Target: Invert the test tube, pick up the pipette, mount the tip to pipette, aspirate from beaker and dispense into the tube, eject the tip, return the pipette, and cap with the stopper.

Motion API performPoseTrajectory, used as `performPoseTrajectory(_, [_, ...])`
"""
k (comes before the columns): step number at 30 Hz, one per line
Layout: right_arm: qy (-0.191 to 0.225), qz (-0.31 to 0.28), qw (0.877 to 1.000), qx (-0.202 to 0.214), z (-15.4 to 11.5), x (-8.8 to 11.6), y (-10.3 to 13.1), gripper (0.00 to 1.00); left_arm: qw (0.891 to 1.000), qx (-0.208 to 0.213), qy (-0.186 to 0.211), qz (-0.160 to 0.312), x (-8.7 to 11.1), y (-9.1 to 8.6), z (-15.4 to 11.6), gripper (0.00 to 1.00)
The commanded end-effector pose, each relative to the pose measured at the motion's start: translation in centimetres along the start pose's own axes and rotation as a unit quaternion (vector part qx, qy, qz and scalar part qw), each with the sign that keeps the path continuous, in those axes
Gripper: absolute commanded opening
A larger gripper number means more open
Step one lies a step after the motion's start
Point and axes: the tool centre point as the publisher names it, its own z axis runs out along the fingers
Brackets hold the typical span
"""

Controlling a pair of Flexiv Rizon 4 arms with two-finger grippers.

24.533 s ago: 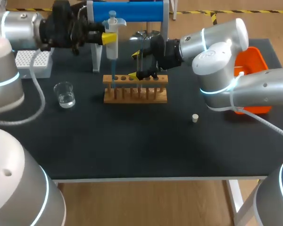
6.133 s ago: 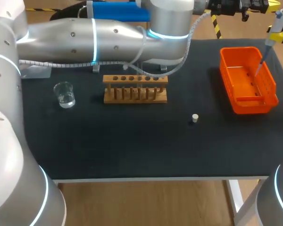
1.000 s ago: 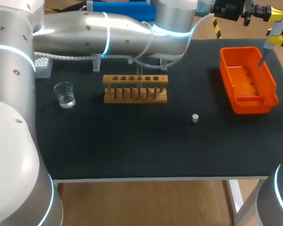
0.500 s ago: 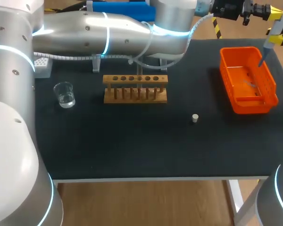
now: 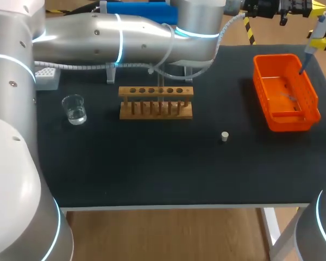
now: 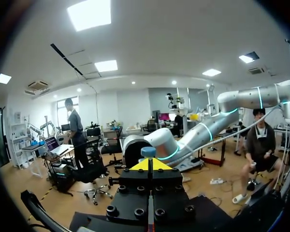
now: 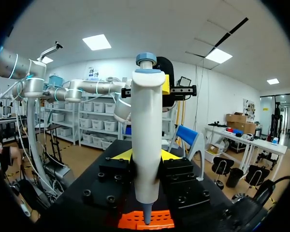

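1. Head view: the left arm stretches across the back of the black tabletop, all the way to the far right corner above the orange plastic tray.
2. Right wrist view: the right gripper has its jaws clamped on the white pipette with a blue-grey cap. One yellow tip sits on either side of the barrel, and the pipette stands upright.
3. The pipette's narrow nozzle hangs straight above the orange plastic tray and does not touch it.
4. Left wrist view: the left gripper has its jaws pressed together, yellow tips meeting, with nothing between them. The pipette's round blue cap sits just ahead of those tips; whether they touch it cannot be told.
5. Back in the head view, the pipette is at the right edge, over the far end of the tray. A faint clear shape lies inside the tray, too small to identify.
6. The wooden test tube rack stands mid-tabletop.
7. The small glass beaker of clear liquid stands to the rack's left, apart from it.
8. The little white stopper lies alone on the tabletop between rack and tray, nearer the front.
9. The white tip box sits at the back left, partly hidden by the left arm.
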Motion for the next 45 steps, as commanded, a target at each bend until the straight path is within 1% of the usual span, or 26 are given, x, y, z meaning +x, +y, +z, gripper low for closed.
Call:
performPoseTrajectory(1, [0.000,0.000,1.000,0.003,0.0,0.0,0.2,0.00,1.000,-0.001,-0.006,0.007,0.4,-0.8,-0.2,0.00])
performPoseTrajectory(6, [0.000,0.000,1.000,0.003,0.0,0.0,0.2,0.00,1.000,-0.001,-0.008,0.009,0.4,-1.3,-0.3,0.00])
performPoseTrajectory(7, [0.000,0.000,1.000,0.003,0.0,0.0,0.2,0.00,1.000,-0.002,-0.007,0.008,0.4,-1.4,-0.4,0.18])
performPoseTrajectory(8, [0.000,0.000,1.000,0.003,0.0,0.0,0.2,0.00,1.000,-0.005,-0.008,0.001,0.4,-1.5,-0.6,0.79])
performPoseTrajectory(9, [0.000,0.000,1.000,0.003,0.0,0.0,0.2,0.00,1.000,-0.005,-0.008,0.002,0.4,-1.7,-1.0,1.00])
performPoseTrajectory(12, [0.000,0.000,1.000,0.003,0.0,0.0,0.2,0.00,1.000,-0.022,-0.011,-0.007,0.4,-2.1,-2.1,1.00])
performPoseTrajectory(20, [0.000,0.000,1.000,0.003,0.0,0.0,0.2,0.00,0.998,-0.049,-0.043,-0.018,1.3,-2.7,-7.7,1.00])
performPoseTrajectory(25, [0.000,0.000,1.000,0.003,0.0,0.0,0.2,0.00,0.997,-0.052,-0.046,-0.017,2.3,-2.7,-11.0,1.00])
performPoseTrajectory(27, [0.000,0.000,1.000,0.003,0.0,0.0,0.2,0.00,0.998,-0.043,-0.041,-0.015,2.7,-2.5,-12.2,1.00])
performPoseTrajectory(30, [0.000,0.000,1.000,0.003,0.0,0.0,0.2,0.00,0.997,-0.052,-0.046,-0.021,3.3,-2.1,-13.9,1.00])
performPoseTrajectory(33, [0.000,0.000,1.000,0.003,0.0,0.0,0.2,0.00,0.998,-0.042,-0.047,-0.015,4.1,-1.6,-15.6,1.00])
performPoseTrajectory(36, [0.000,0.000,1.000,0.003,0.0,0.0,0.2,0.00,0.998,-0.037,-0.057,-0.009,5.0,-1.0,-17.0,1.00])
performPoseTrajectory(45, [0.000,0.000,1.000,0.003,0.0,0.0,0.2,0.00,0.995,-0.027,-0.098,-0.017,7.5,1.2,-21.1,1.00])
